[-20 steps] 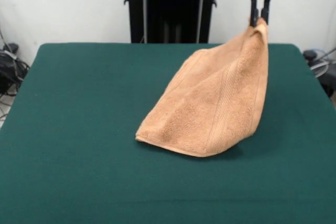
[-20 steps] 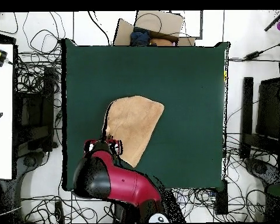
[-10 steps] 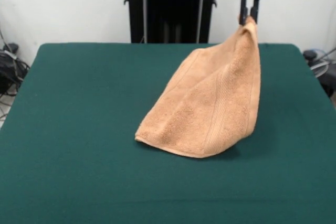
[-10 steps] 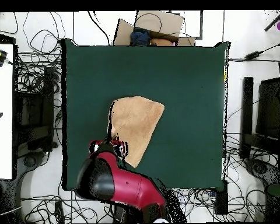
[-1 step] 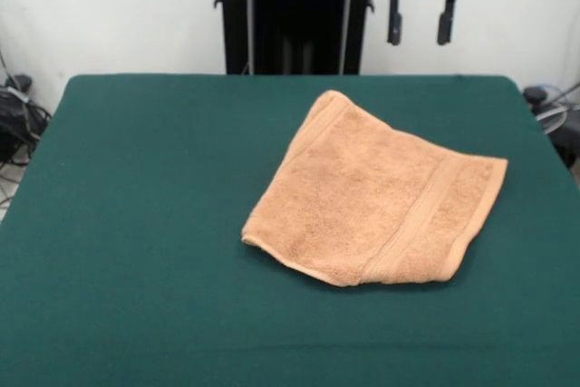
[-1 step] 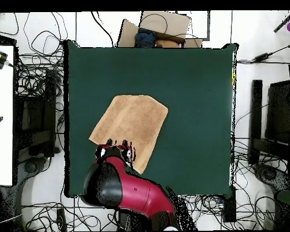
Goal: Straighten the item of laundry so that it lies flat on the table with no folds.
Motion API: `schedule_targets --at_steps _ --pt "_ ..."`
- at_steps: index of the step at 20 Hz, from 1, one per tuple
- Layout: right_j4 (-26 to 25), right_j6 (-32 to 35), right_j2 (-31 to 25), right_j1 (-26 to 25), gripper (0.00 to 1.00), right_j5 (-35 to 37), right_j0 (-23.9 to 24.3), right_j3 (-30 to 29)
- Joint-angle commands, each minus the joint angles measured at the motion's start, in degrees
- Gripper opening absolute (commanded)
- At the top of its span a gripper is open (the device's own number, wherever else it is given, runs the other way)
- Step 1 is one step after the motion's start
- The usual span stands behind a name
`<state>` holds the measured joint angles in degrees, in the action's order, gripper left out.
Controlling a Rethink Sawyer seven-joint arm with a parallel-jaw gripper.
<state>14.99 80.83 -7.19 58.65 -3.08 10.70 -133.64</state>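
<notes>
The item of laundry [image 5: 376, 192], an orange-tan towel, lies spread on the green table [image 5: 136, 224] right of the middle, with its border band running near its right end. No part of it is lifted. Its near edge looks thick, and I cannot tell whether it is one layer or doubled. My gripper [image 5: 420, 40] hangs open above the table's far edge, well clear of the towel and holding nothing. In the overhead view the towel [image 6: 130, 122] is a slanted four-sided shape, and the gripper [image 6: 115, 147] and red arm cover its lower corner.
A black pedestal [image 5: 294, 11] stands behind the far table edge. Cables [image 6: 35, 90] lie on the floor all around the table. A cardboard box [image 6: 162, 27] sits past one table end, and a white bench [image 6: 1, 115] stands off to the side.
The gripper opened and let go of the towel corner it held up. The raised part dropped onto the table, and the towel now lies spread out wider.
</notes>
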Motion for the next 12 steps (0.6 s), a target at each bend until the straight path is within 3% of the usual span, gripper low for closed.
schedule_targets --at_steps 1,9,12 --pt "-0.95 12.84 -0.16 -0.9 1.0 -1.13 0.79 1.36" --pt "-0.87 14.17 -2.21 -1.27 1.0 -1.09 2.67 0.35" --pt "-2.19 14.05 -3.53 1.97 1.0 -0.58 5.23 -0.96"
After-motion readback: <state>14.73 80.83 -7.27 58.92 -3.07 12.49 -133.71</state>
